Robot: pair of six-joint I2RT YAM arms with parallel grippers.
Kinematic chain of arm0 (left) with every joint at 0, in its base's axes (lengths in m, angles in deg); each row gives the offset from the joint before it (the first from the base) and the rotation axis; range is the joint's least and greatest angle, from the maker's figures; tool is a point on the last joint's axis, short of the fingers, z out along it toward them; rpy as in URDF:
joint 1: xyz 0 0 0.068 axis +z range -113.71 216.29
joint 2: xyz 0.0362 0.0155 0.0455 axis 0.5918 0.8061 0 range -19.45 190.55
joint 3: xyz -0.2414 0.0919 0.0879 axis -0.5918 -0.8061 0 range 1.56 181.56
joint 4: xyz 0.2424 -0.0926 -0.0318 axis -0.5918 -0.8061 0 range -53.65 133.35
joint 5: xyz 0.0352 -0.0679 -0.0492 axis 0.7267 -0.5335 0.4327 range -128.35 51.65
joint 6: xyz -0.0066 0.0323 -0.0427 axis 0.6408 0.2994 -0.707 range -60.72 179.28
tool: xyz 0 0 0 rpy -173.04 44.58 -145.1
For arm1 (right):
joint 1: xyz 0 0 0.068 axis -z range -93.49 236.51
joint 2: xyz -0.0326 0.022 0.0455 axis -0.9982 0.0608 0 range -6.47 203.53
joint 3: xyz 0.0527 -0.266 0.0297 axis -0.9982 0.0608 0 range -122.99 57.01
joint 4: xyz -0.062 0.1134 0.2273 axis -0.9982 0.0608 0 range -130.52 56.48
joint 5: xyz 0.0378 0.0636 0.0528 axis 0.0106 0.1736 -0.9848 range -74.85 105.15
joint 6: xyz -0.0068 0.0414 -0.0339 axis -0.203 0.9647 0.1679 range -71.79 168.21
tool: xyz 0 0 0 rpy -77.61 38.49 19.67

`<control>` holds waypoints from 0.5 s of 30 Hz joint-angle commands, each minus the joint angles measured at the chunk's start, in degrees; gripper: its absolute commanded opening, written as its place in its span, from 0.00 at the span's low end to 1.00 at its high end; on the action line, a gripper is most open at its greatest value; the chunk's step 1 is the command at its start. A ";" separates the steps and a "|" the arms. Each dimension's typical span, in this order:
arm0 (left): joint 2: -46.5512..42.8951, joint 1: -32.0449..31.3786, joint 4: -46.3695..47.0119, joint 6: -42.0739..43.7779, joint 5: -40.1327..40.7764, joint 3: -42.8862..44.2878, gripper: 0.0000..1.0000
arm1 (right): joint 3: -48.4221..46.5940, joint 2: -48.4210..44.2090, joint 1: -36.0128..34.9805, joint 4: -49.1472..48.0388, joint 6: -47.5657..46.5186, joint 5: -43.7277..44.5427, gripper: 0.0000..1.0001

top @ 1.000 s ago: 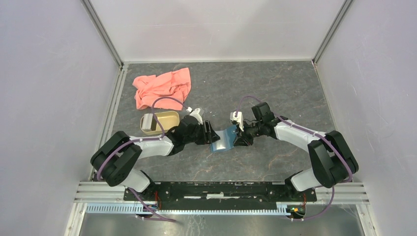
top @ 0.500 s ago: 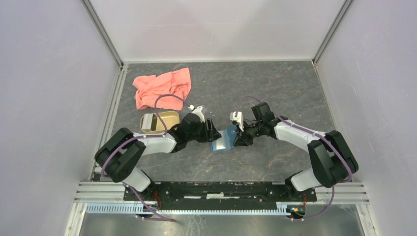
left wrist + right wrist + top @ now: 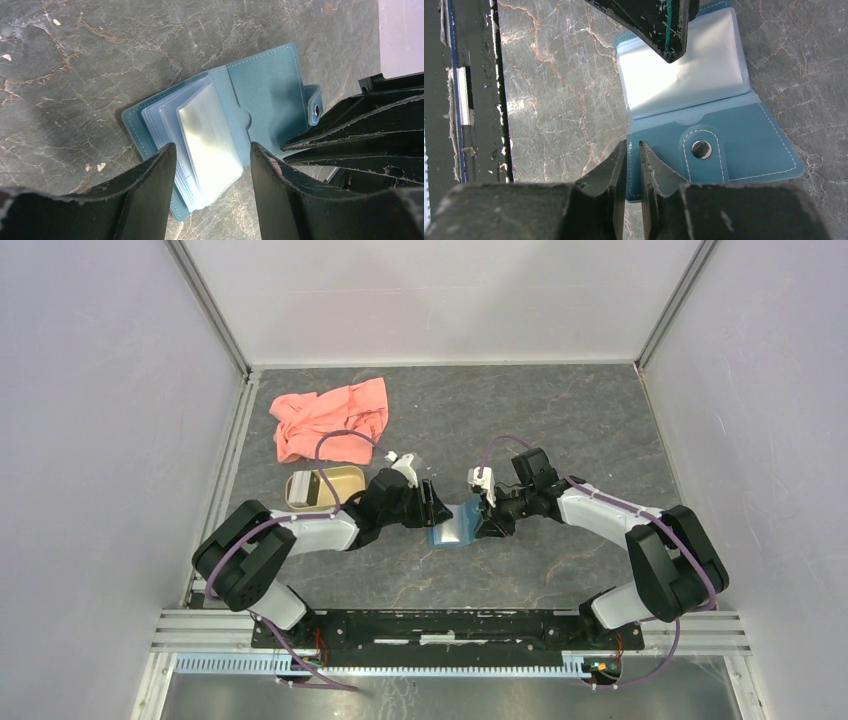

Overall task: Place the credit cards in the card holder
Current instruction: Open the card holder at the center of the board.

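Change: your left gripper (image 3: 212, 150) has shifted only slightly, jaws spread astride the card holder (image 3: 270, 90) | right gripper (image 3: 633, 147) clamps its cover | no card in hand.

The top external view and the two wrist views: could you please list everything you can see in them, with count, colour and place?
card holder: one, teal, lying open at the table's middle, between the grippers
clear sleeves: a stack, transparent, inside the card holder; no card visible in them
cloth: one, salmon-pink, crumpled, far left of the table
dish: one, tan, oval, left side, in front of the cloth
pale item: one, whitish, in the dish's left end; too small to identify
table: one, dark grey marbled
left gripper: one, black, open, fingers either side of the sleeves
right gripper: one, black, pinching the card holder's cover edge
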 commanded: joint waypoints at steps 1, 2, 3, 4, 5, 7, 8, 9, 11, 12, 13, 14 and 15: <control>-1.89 0.16 1.76 0.90 -0.65 1.97 0.63 | -0.58 0.00 -0.17 -0.15 -0.59 -1.14 0.21; -1.85 0.16 1.31 0.97 -0.21 2.07 0.63 | -0.62 0.01 -0.16 -0.18 -0.63 -1.14 0.20; -2.00 0.16 0.86 1.16 0.16 2.18 0.63 | -0.63 0.00 -0.17 -0.18 -0.64 -1.14 0.20; -2.07 0.16 0.38 1.38 0.58 2.42 0.63 | -0.63 0.04 -0.16 -0.19 -0.64 -1.14 0.20; -2.21 0.16 -0.15 1.57 0.90 2.62 0.63 | -0.62 -0.01 -0.21 -0.19 -0.66 -1.14 0.20; -2.56 0.16 -1.19 2.05 1.82 2.89 0.63 | -0.63 0.11 -0.19 -0.16 -0.64 -1.14 0.20; -2.78 0.16 -1.79 2.40 2.18 3.11 0.63 | -0.63 0.08 -0.12 -0.08 -0.63 -1.14 0.20; -3.04 0.16 -2.27 2.69 2.58 3.26 0.63 | -0.63 0.08 -0.12 -0.12 -0.64 -1.14 0.20; -3.33 0.16 -2.95 3.07 2.96 3.45 0.63 | -0.63 0.08 -0.18 -0.17 -0.70 -1.14 0.21; -3.41 0.16 -3.03 3.12 2.99 3.52 0.63 | -0.63 0.08 -0.13 -0.14 -0.64 -1.19 0.21; -3.39 0.16 -3.04 3.20 2.91 3.59 0.63 | -0.63 0.19 -0.14 -0.10 -0.68 -1.19 0.21; -3.25 0.16 -3.04 3.28 2.80 3.74 0.64 | -0.62 0.25 -0.21 -0.08 -0.72 -1.23 0.21; -2.98 0.16 -3.04 3.37 2.69 3.93 0.63 | -0.65 0.17 -0.17 -0.10 -0.71 -1.23 0.21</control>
